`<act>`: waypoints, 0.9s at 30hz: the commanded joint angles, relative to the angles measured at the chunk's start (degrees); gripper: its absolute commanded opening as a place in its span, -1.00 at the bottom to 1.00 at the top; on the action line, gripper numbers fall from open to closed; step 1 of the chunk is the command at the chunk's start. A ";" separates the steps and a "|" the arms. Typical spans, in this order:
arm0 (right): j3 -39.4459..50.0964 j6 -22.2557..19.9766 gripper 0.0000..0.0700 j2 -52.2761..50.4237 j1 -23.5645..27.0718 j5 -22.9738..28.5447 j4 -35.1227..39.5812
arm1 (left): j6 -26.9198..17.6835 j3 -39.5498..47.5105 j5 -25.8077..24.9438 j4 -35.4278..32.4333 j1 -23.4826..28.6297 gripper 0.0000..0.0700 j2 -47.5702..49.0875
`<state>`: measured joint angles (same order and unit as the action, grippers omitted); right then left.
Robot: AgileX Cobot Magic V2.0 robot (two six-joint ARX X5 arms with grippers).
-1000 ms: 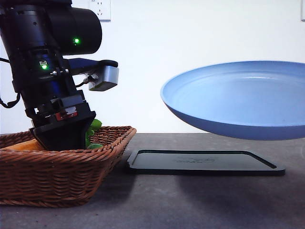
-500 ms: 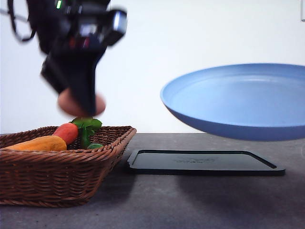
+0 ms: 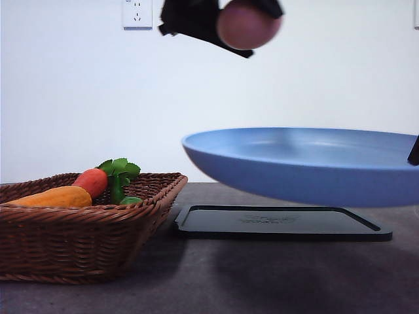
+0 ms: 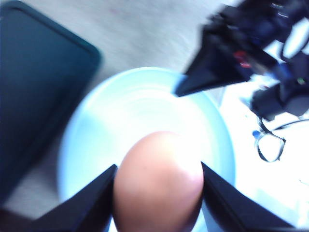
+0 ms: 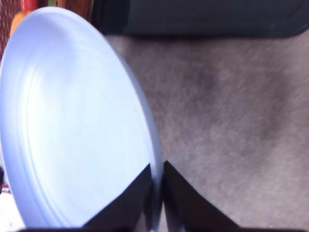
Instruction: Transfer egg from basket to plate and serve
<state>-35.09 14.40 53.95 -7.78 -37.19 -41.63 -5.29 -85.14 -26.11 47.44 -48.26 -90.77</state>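
The pinkish-brown egg (image 3: 248, 24) hangs high at the top of the front view, with my left gripper (image 3: 245, 23) shut on it. In the left wrist view the egg (image 4: 158, 181) sits between the two dark fingers, straight above the light-blue plate (image 4: 145, 104). The plate (image 3: 308, 163) floats level above the table, held by its right rim. My right gripper (image 5: 157, 186) is shut on that rim (image 5: 153, 159). The wicker basket (image 3: 78, 229) stands at the left on the table.
A red-orange carrot-like vegetable with green leaves (image 3: 91, 181) and a long yellow-orange vegetable (image 3: 52, 196) lie in the basket. A flat black tray (image 3: 281, 222) rests on the grey table behind the plate. A wall socket (image 3: 137, 13) is on the white wall.
My left gripper rose out of the basket with the egg and swung right, over the plate. The plate came lower and shifted left.
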 commanded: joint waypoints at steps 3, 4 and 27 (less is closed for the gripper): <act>-0.28 0.58 -1.00 0.69 -0.68 -0.87 0.44 | 0.00 -0.61 6.08 -0.47 -4.28 -0.53 -3.77; -0.28 0.58 -1.00 0.68 -0.81 -1.00 0.45 | -0.04 -0.61 8.02 -0.56 -5.29 -0.53 -4.65; -0.28 -0.26 -1.00 0.70 -0.89 -2.01 -2.45 | 3.45 -0.74 15.02 -3.01 -10.05 0.14 -13.25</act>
<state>-35.07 14.37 54.26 -8.49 -38.44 -44.45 -2.64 -84.99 -11.03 44.55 -57.56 -102.80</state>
